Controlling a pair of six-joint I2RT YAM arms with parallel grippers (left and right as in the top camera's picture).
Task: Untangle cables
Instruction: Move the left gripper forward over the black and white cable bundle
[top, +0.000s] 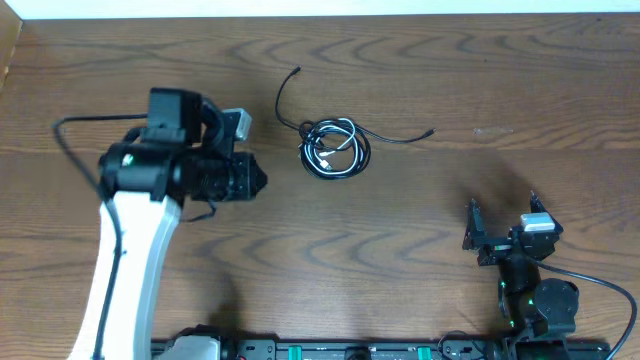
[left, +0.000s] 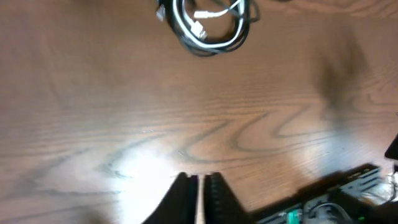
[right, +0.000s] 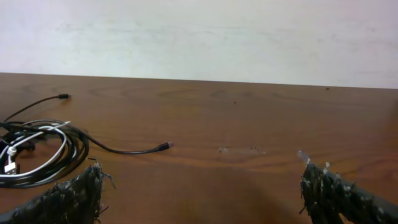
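The cables lie in a small tangled coil on the wooden table, thin black loops with a short white one inside. One black tail curves up to the left and another runs right to a small plug. My left gripper is shut with nothing in it, a short way left of the coil. The left wrist view shows its closed tips well short of the cables. My right gripper stands open near the front right. In the right wrist view the gripper is empty, with the cables far left.
A thicker black cord loops from the left arm at the table's left side. The arm bases and a black rail line the front edge. A pale wall stands beyond the far edge.
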